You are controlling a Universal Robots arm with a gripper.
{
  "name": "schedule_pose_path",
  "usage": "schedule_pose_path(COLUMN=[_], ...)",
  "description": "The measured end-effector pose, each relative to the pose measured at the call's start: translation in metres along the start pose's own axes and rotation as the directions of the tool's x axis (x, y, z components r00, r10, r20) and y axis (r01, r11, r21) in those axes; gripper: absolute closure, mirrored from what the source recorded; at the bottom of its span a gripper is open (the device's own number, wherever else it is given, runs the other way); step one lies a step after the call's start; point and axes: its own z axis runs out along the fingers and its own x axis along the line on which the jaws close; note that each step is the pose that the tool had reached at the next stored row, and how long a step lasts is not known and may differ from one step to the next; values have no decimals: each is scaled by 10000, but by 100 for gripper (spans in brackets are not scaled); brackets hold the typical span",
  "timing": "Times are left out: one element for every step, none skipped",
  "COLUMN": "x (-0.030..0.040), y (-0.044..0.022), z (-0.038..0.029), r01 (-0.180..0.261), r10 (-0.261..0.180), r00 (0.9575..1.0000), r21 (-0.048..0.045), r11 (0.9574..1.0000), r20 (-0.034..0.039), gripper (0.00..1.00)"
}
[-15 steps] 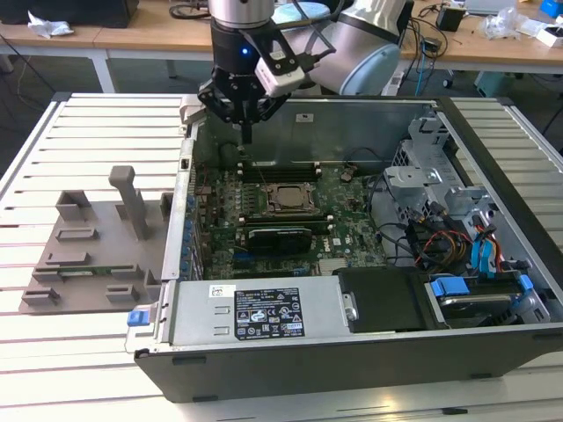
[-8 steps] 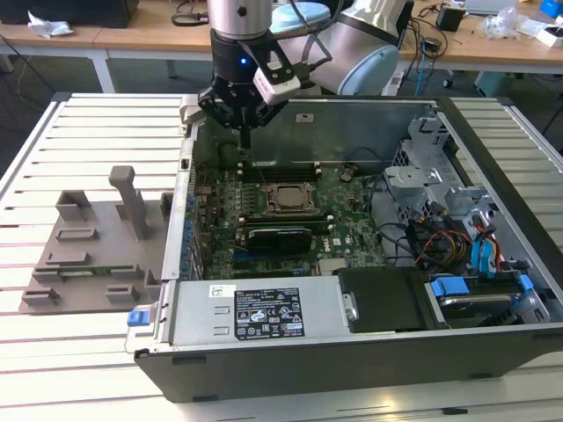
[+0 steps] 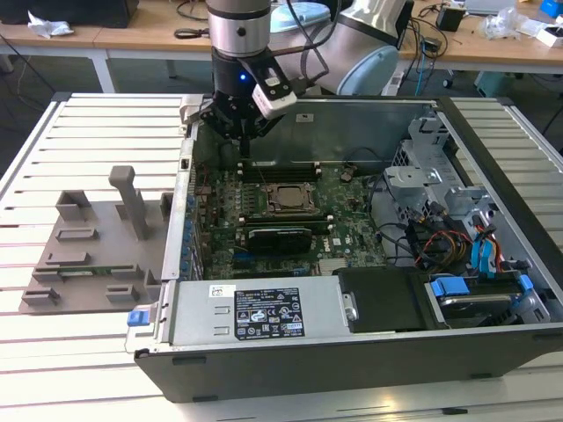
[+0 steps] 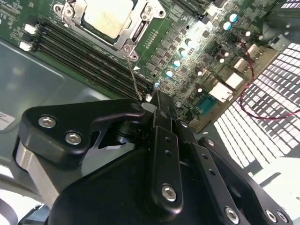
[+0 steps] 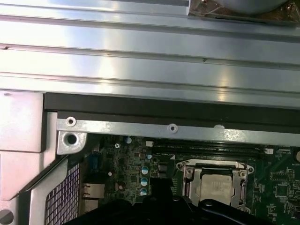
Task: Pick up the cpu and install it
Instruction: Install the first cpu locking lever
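Computer case (image 3: 264, 338): open, lying on its side on a slatted white table (image 3: 53, 352). Green motherboard (image 3: 352, 229) exposed inside.

Cpu (image 3: 288, 197): seated flat in the metal socket frame (image 4: 136, 37) at the middle of the motherboard; pale square top visible in both wrist views (image 4: 107, 16) (image 5: 217, 189).

Gripper (image 3: 244, 145): hangs inside the case over the board's far edge, beside the socket, apart from the cpu. The second wrist view shows its black fingers (image 4: 161, 117) drawn together with nothing between them.

Grey tray (image 3: 97, 255): stands on the table at the exterior view's left of the case, with upright posts.
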Motion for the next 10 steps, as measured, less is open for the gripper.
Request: schedule_pose_path(x=[0, 0, 0, 0, -10, -38, -68, -90, -106, -122], y=[7, 22, 33, 39, 44, 44, 42, 41, 40, 39], z=[19, 60, 87, 104, 125, 132, 136, 140, 142, 144], r01=[0, 0, -1, -1, 2, -1, 0, 1, 1, 0], r10=[0, 0, 1, 1, -2, 1, 0, -1, -1, 0], r00=[10000, 10000, 10000, 10000, 10000, 10000, 10000, 10000, 10000, 10000], r21=[-1, -2, -2, -1, 0, -1, -1, -1, 0, 0], r11=[10000, 10000, 10000, 10000, 10000, 10000, 10000, 10000, 10000, 10000], r20=[0, 2, 2, 1, -1, 0, 1, 1, 0, 0], gripper=[89, 89, 89, 89, 89, 89, 89, 89, 89, 89])
